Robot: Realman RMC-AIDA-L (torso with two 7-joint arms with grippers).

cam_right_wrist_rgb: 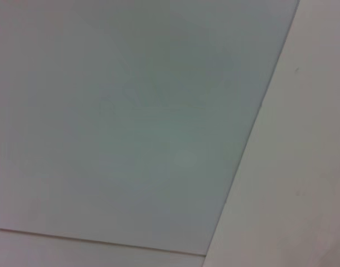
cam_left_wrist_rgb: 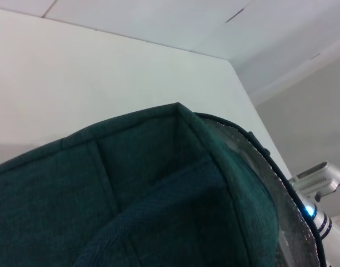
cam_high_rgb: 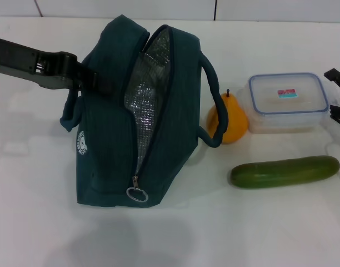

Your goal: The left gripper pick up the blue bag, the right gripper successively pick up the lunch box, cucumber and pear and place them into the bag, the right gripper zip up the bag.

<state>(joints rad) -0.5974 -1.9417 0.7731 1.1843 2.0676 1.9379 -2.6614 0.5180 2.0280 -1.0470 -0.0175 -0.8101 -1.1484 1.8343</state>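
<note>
The blue bag (cam_high_rgb: 109,150) stands left of centre in the head view, unzipped, with its silver lining (cam_high_rgb: 150,94) and zipper ring pull (cam_high_rgb: 137,194) showing. My left gripper (cam_high_rgb: 95,80) reaches in from the left and is shut on the bag's left handle (cam_high_rgb: 69,114) near the top edge. The lower part of the left wrist view is filled by the bag's fabric (cam_left_wrist_rgb: 148,194). The pear (cam_high_rgb: 228,119) stands against the bag's right handle. Behind it on the right lies the lunch box (cam_high_rgb: 288,102), and the cucumber (cam_high_rgb: 285,171) lies in front. My right gripper (cam_high_rgb: 338,100) shows only partly at the right edge, beside the lunch box.
Everything rests on a white table (cam_high_rgb: 36,222). A wall with seams (cam_high_rgb: 214,8) runs along the back. The right wrist view shows only a plain pale surface (cam_right_wrist_rgb: 131,111).
</note>
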